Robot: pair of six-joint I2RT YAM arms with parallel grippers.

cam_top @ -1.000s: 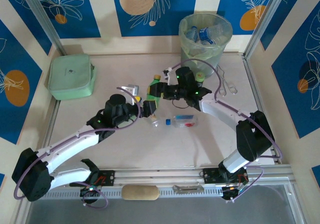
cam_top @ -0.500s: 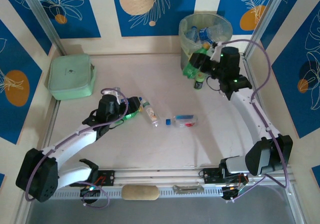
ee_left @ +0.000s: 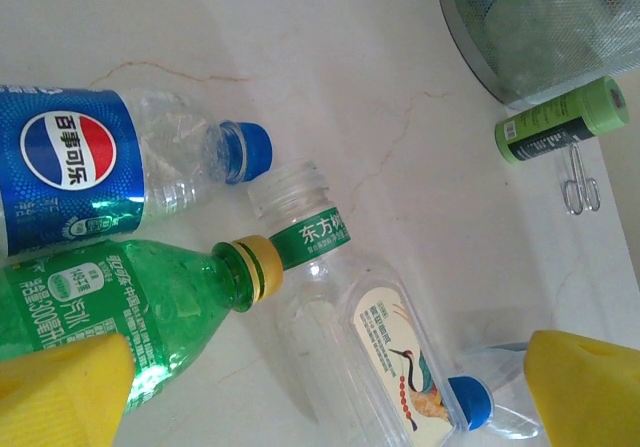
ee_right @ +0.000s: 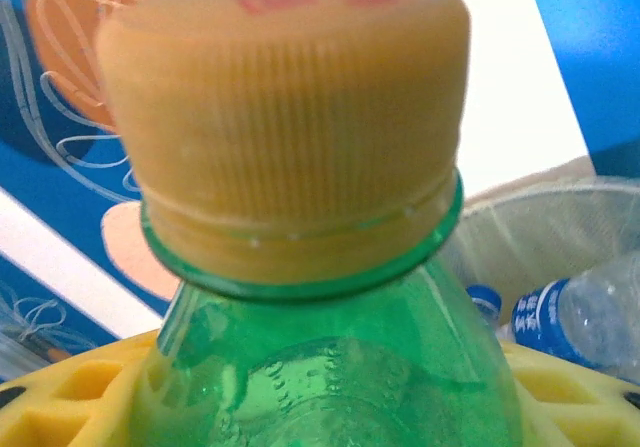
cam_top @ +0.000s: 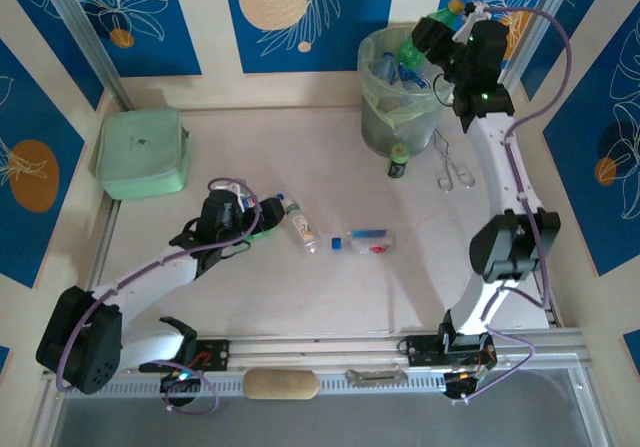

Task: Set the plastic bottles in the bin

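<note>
Squarely between right jaws (above bin (cam_top: pixel 385 127)): 1 green bottle (ee_right: pixel 330 367).

top external: high behind arm bases, looking down on whole desk (cam_top: pixel 330 287) | left wrist: low, close over lying bottles (ee_left: pixel 380 337), bin (ee_left: pixel 530 27) beyond | right wrist: tight on green bottle (ee_right: pixel 320 377) neck, bin rim behind | shared: bin, all three

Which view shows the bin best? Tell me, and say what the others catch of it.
The top view: the whole bin shows there, with rim, green liner and bottles inside. The left wrist view catches a corner of its wall; the right wrist view a blurred stretch of rim behind a green bottle.
</note>
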